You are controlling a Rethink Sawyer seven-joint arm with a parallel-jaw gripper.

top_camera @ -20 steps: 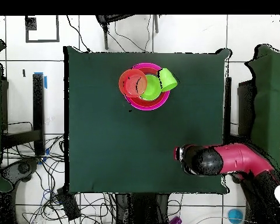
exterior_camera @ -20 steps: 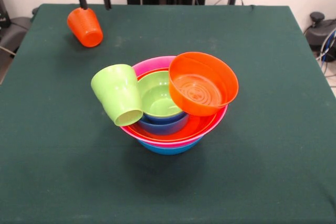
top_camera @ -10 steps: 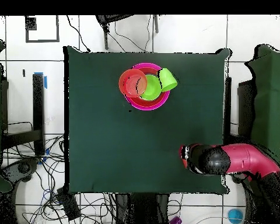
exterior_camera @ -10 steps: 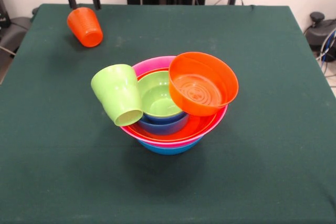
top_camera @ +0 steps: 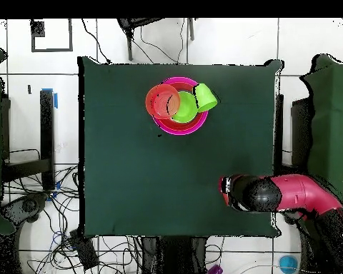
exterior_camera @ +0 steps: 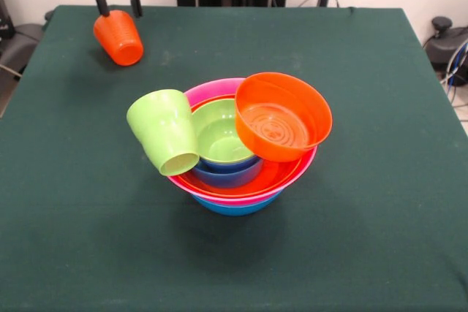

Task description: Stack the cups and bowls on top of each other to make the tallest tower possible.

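Observation:
The tower (exterior_camera: 238,153) stands mid-table: a wide blue bowl (exterior_camera: 234,206) at the bottom, then pink (exterior_camera: 212,89) and orange bowls, a smaller blue bowl and a lime-green bowl (exterior_camera: 219,133) nested inside. A small orange bowl (exterior_camera: 281,116) tilts on its right rim. The lime-green cup (exterior_camera: 164,131) leans on its left side. The orange ribbed cup (exterior_camera: 119,37) lies tilted at the far left of the table. My gripper (exterior_camera: 116,11) is open just above that cup, one finger over each side of its upper end. In the overhead view the arm (top_camera: 274,194) hides this cup, and the tower (top_camera: 177,107) shows.
The dark green cloth (exterior_camera: 365,180) covers the whole table. Cables and equipment lie past the table's right edge (exterior_camera: 450,49).
In the front view my gripper has moved left and dropped slightly, ending over the orange cup. The tower and both cups have not moved.

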